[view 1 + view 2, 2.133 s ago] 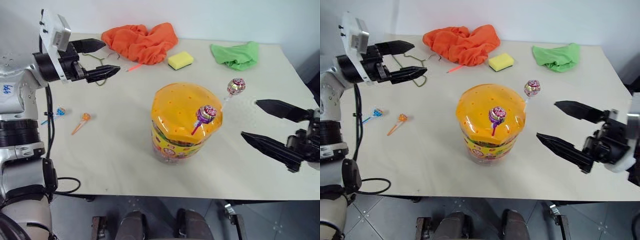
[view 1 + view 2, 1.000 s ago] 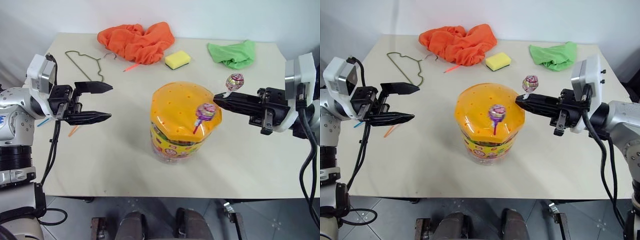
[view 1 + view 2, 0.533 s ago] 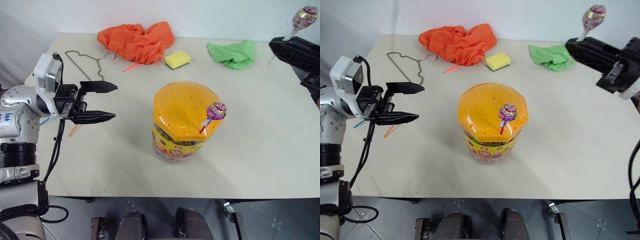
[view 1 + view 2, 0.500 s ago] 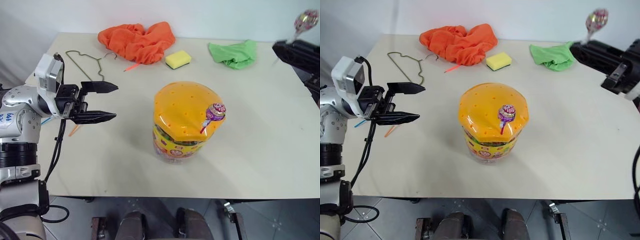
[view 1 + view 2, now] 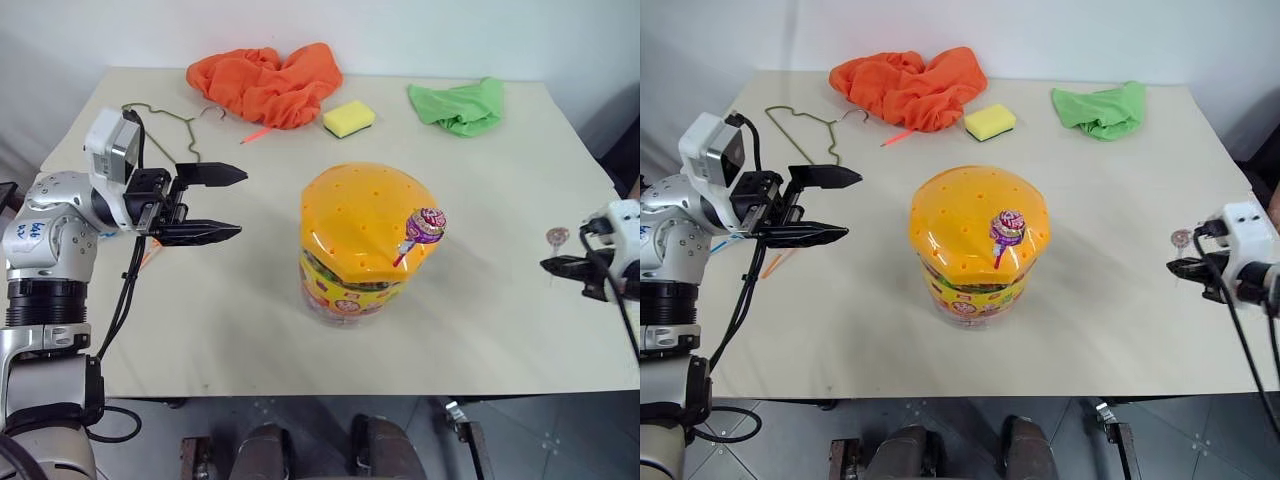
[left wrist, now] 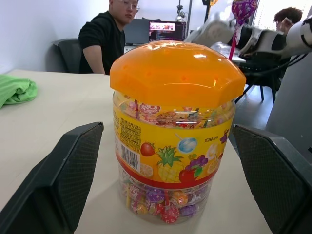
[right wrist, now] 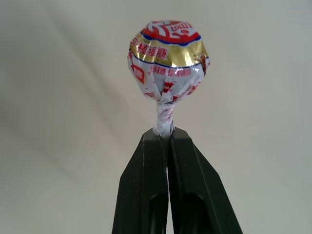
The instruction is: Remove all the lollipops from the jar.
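Right wrist view has the right claw (image 7: 166, 139) clamped on a lollipop (image 7: 168, 61) stick: lower it flat onto the bench (image 5: 520, 200) at the frame's right edge before releasing, left claw (image 5: 238, 204) apart.

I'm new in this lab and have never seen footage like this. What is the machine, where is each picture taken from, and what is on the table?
This is a two-armed humanoid robot. Two pictures come from cameras in its head, looking down at a table; the other two come from a camera on each wrist. The left tool is open and empty, pointing at the jar, where one lollipop stands in the orange lid. The right tool, near the table's right edge, is shut on a second lollipop. An orange cloth, yellow sponge, green cloth and wire hanger also lie there. A person sits in the background.
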